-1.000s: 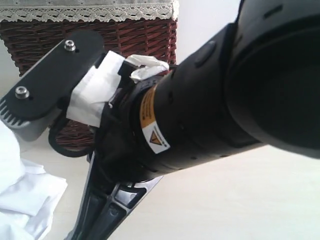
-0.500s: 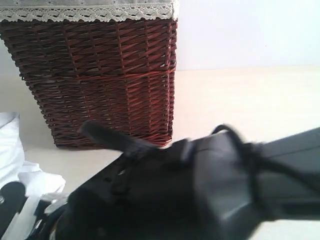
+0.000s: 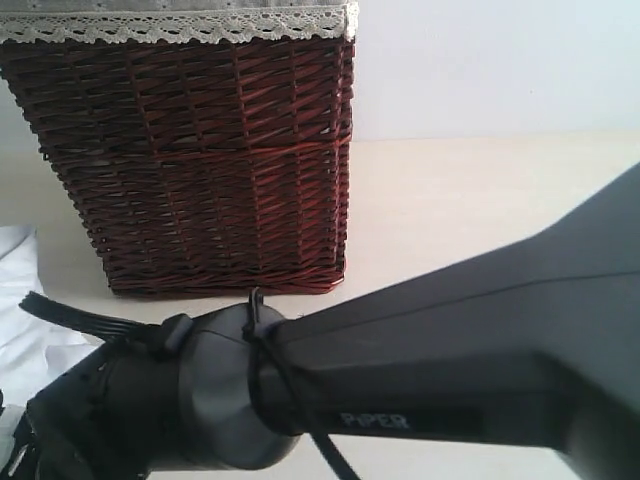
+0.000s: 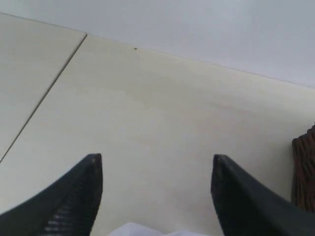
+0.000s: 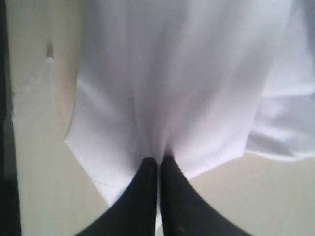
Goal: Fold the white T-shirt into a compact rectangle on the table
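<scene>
While the left gripper (image 4: 157, 160) stands wide open over bare table (image 4: 147, 93), holding nothing, only a sliver of the white T-shirt (image 4: 140, 230) shows behind its tips, toward the wrist. Further right, the right gripper (image 5: 159, 162) is closed tight, pinching a puckered fold at the shirt's edge. The cloth fans away ahead of it, smooth with soft creases, and its long axis cannot be told. Of the 2 arms, the right one has the cloth, so the fold would probably lead from there.
</scene>
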`<state>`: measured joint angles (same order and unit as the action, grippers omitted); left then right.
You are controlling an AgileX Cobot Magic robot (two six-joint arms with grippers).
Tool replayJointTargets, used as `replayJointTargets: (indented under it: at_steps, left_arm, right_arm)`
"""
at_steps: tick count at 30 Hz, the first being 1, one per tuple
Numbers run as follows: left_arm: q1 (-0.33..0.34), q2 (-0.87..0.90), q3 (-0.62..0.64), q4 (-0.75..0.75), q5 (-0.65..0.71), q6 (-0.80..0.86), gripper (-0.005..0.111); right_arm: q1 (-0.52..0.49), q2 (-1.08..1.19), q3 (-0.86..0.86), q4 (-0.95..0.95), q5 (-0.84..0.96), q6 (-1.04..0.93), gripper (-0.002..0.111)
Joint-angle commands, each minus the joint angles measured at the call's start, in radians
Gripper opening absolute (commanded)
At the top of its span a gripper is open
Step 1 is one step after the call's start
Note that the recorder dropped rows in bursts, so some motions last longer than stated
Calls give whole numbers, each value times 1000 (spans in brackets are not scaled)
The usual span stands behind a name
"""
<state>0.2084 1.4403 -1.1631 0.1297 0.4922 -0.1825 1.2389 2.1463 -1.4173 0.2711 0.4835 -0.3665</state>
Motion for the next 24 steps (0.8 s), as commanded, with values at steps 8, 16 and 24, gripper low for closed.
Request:
replayJointTargets:
  at_steps: [8, 16, 24]
  left_arm:
    - [1, 0, 2, -16, 6, 31, 41]
    - [-1, 0, 61, -98, -9, 145, 35]
    - [-1, 0, 114, -373, 85, 408, 35]
  right_arm:
    - [-12, -314, -7, -703, 382, 468, 0]
    - [-14, -648, -7, -911, 616, 605, 0]
    - [-20, -765, -7, -962, 738, 608, 0]
